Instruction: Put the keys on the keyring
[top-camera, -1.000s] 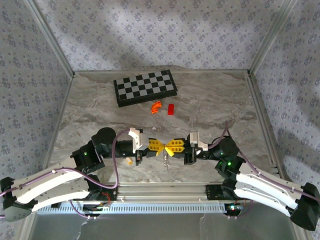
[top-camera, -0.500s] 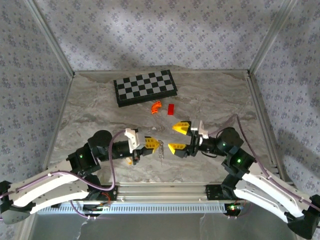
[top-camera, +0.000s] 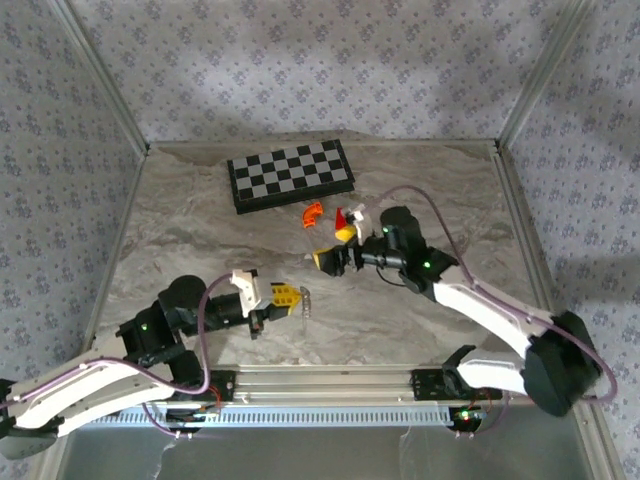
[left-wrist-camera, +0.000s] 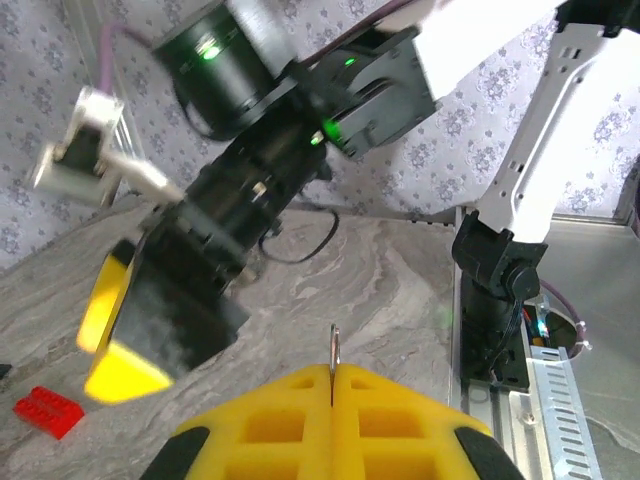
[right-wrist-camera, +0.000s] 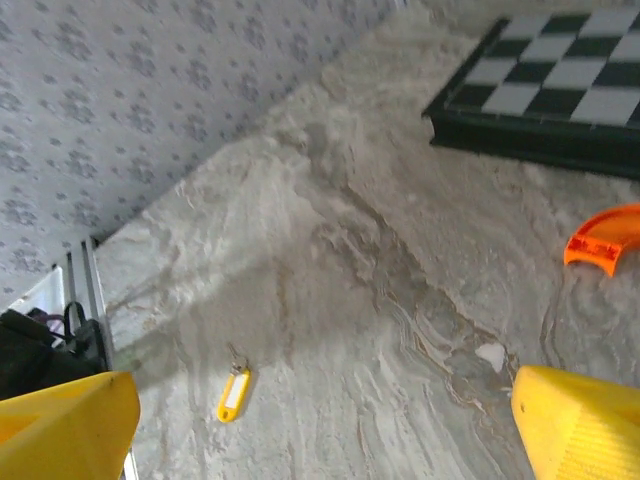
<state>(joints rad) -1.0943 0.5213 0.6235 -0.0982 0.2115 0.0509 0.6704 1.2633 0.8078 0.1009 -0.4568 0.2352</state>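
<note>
My left gripper (top-camera: 288, 297) hovers high over the near-left table, shut on the keyring's thin silvery ring (top-camera: 307, 300). In the left wrist view the ring (left-wrist-camera: 334, 348) sticks up edge-on from between the closed yellow fingertips of the left gripper (left-wrist-camera: 333, 378). My right gripper (top-camera: 335, 246) sits mid-table, behind and to the right of the left one, open with nothing between its fingers. In the right wrist view one key (right-wrist-camera: 233, 392), yellow-headed with a small metal end, lies flat on the marble between the spread fingers of the right gripper (right-wrist-camera: 325, 430).
A black-and-white checkerboard (top-camera: 290, 175) lies at the back of the table. An orange curved piece (top-camera: 313, 214) and a red block (top-camera: 341, 214) sit just beyond the right gripper. Metal rails edge the near side, patterned walls the others.
The right gripper opened, let go at the left gripper's tips and swung back toward the orange piece. The left gripper drew left, still shut on the ring.
</note>
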